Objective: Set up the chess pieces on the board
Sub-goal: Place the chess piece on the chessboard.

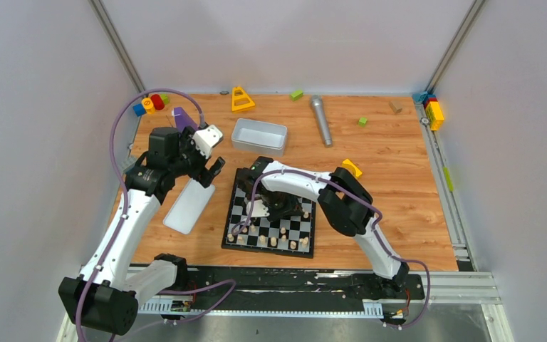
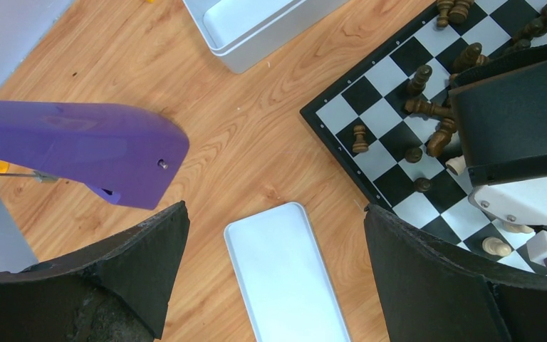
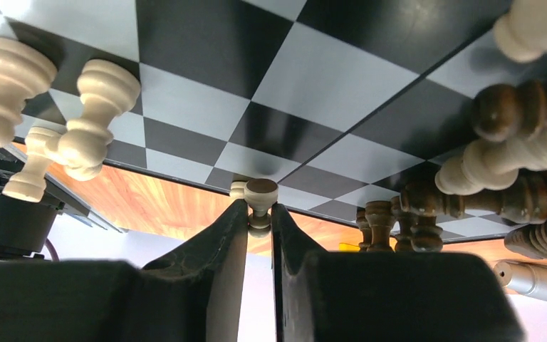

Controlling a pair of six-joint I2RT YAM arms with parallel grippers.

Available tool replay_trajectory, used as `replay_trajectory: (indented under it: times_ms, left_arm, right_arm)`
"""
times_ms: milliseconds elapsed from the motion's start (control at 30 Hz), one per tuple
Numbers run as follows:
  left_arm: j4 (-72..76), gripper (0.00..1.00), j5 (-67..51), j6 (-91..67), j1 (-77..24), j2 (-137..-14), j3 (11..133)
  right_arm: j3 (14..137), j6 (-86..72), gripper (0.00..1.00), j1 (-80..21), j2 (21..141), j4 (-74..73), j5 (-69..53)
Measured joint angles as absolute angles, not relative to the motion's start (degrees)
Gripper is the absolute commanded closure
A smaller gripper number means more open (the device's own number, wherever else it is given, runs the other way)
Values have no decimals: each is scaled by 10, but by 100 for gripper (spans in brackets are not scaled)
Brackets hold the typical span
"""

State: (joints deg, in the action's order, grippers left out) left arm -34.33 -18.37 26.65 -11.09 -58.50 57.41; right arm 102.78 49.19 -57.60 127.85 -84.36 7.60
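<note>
The checkered board (image 1: 267, 251) lies at the table's middle and also shows in the left wrist view (image 2: 392, 78) and the right wrist view (image 3: 214, 43). Pale pieces (image 1: 273, 241) stand along its near edge. Dark pieces (image 2: 419, 78) lie and stand jumbled at its far part. My right gripper (image 1: 276, 208) is low over the board. In the right wrist view it (image 3: 259, 208) is shut on a pale pawn (image 3: 261, 194) whose base touches or nearly touches the board. My left gripper (image 1: 209, 173) hovers left of the board, open and empty (image 2: 274, 209).
A white lid (image 1: 189, 205) lies flat left of the board, under the left gripper (image 2: 285, 278). A white tray (image 1: 259, 135) stands behind the board. A purple object (image 1: 184, 117), toy blocks (image 1: 149, 104), a yellow triangle (image 1: 241, 99) and a grey microphone (image 1: 320, 121) lie farther back.
</note>
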Motion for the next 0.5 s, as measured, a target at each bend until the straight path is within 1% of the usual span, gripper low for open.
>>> replay_trajectory:
  times_ms: [500]
  left_arm:
    - [-350,0,-184,274,-107,-585,574]
  right_arm:
    - [1045,492,62,-583,1292,-849,91]
